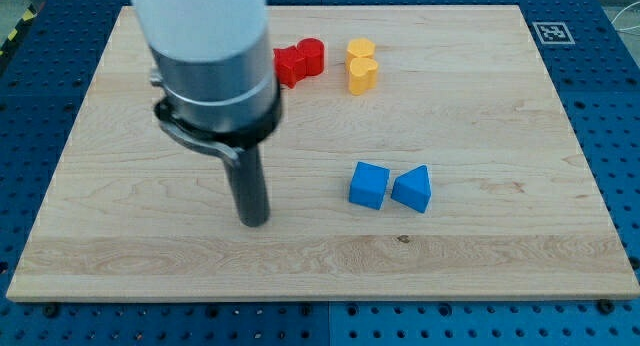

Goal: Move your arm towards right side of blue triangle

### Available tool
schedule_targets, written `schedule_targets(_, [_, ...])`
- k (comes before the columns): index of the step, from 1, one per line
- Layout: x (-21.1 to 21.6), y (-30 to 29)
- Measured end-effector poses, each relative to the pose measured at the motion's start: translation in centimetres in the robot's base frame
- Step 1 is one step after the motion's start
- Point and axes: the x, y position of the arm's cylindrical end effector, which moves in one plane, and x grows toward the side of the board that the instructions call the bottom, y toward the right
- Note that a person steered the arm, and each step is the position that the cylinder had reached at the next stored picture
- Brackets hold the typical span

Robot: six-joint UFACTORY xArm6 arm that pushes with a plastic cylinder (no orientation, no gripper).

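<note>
The blue triangle [412, 188] lies on the wooden board right of centre, close beside the blue cube [368, 184] on its left. My tip [254, 221] rests on the board well to the left of the blue cube, at about the same height in the view. The arm's grey body [205, 56] rises above it toward the view's top left.
A red star-like block [291, 65] and a red cylinder [311, 56] sit together near the view's top centre. Two yellow blocks [361, 67] stand just to their right. The wooden board [480, 266] lies on a blue perforated table.
</note>
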Motion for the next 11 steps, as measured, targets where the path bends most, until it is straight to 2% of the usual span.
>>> schedule_targets(3, [3.9,12.1])
schedule_targets(5, [3.1,19.4])
schedule_targets(8, [-1.9,20.2])
schedule_targets(11, [-2.4,19.6])
